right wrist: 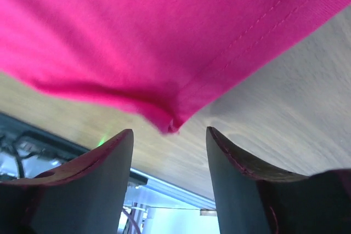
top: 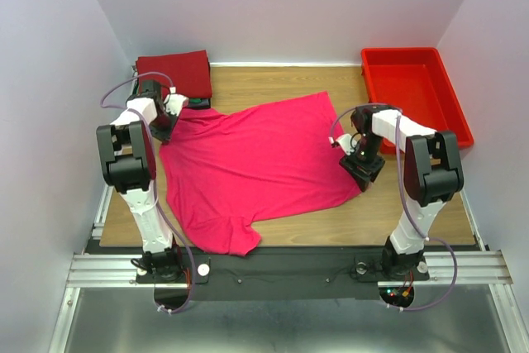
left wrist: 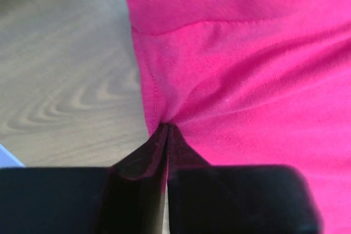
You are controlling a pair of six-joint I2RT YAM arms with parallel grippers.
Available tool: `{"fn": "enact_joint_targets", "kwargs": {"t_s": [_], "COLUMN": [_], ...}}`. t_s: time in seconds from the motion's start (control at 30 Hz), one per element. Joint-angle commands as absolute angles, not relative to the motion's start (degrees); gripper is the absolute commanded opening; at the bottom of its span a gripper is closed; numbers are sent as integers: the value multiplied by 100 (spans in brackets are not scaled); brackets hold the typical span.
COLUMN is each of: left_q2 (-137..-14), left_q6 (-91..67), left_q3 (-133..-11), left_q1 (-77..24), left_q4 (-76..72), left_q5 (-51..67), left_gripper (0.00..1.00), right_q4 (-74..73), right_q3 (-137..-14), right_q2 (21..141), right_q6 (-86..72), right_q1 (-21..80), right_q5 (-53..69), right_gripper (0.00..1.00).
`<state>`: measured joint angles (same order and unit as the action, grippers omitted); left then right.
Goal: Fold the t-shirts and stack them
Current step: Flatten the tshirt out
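A bright pink t-shirt [top: 256, 163] lies spread flat across the middle of the wooden table [top: 273, 80]. My left gripper [top: 165, 124] sits at its far left corner. In the left wrist view that gripper [left wrist: 166, 127] is shut on a puckered bit of the pink t-shirt [left wrist: 247, 69] at its hemmed edge. My right gripper [top: 354, 163] is at the shirt's right edge. Its fingers [right wrist: 169, 132] stand open, and a corner of the pink t-shirt [right wrist: 164, 36] hangs free just beyond the tips. A folded dark red t-shirt [top: 175, 72] tops a small pile at the back left.
A red plastic bin [top: 413, 93] stands at the back right corner. A green and a dark edge [top: 198, 103] peek from under the dark red shirt. White walls close the table in on three sides, and the arm bases and rail run along the near edge.
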<state>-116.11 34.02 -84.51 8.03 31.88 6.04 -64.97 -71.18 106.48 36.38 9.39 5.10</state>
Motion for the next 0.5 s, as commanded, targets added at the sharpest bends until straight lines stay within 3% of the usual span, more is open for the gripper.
{"fn": "enact_joint_targets", "kwargs": {"t_s": [0.0,0.03,0.23,0.47], "left_q2": [-11471,-11226,-10153,-9282], "left_q6": [3691,3987,4490,4887], "left_q3": [-8754,-8797,-8350,-7287], "left_q1": [861,853,861,537], "left_q4": [3470,3689,4253,4246], "left_q5": [1018,1646,2399,2453], "left_gripper": [22,32,36,34], "right_q4": [-6996,-7188,-7374,-6725], "right_q3": [-7575,-7994,-8806,-8781], "right_q2": [10266,10153,10309,10941], "right_q6": [3893,3937,3683,3314], "right_q1": [940,923,949,1221], "right_q5": [905,1140,1827,1732], "right_gripper": [62,62,60,37]}}
